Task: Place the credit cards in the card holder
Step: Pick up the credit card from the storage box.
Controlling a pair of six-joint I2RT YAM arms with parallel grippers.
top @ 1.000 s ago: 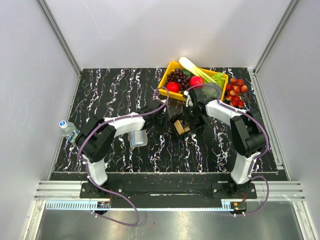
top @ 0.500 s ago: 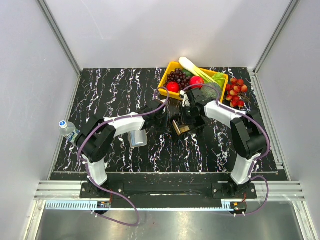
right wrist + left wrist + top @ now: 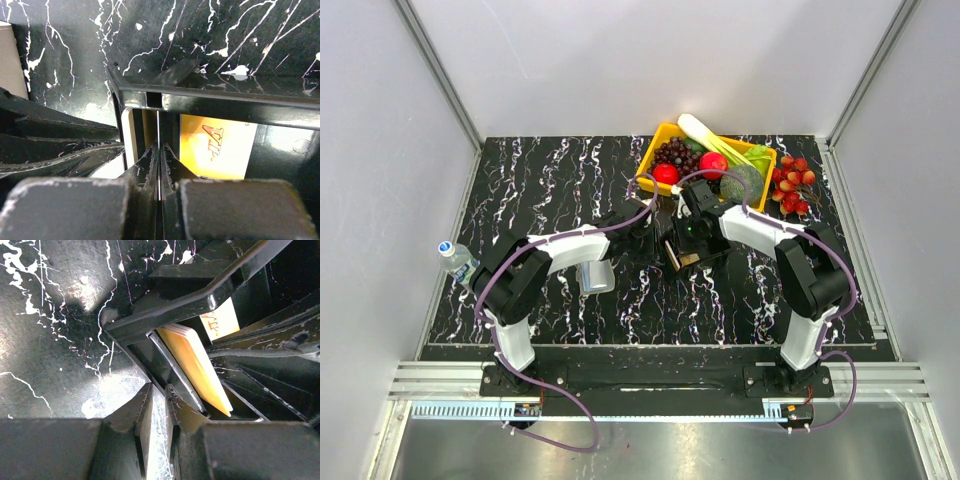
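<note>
Yellow rectangular cards (image 3: pixel 215 150) lean in the black rectangular tray (image 3: pixel 225 100) ahead of my right end effector (image 3: pixel 159 150), pinched together; left end effector (image 3: pixel 158 390), I cannot tell.

left arm (image 3: pixel 575 247): elbow bent, forearm reaching forward-right toward the middle | left gripper (image 3: pixel 159 391): jaws nearly together, slim gap, grip unclear | right arm (image 3: pixel 755 225): forearm reaching left | right gripper (image 3: pixel 159 148): fingers pressed together, close beside left gripper
</note>
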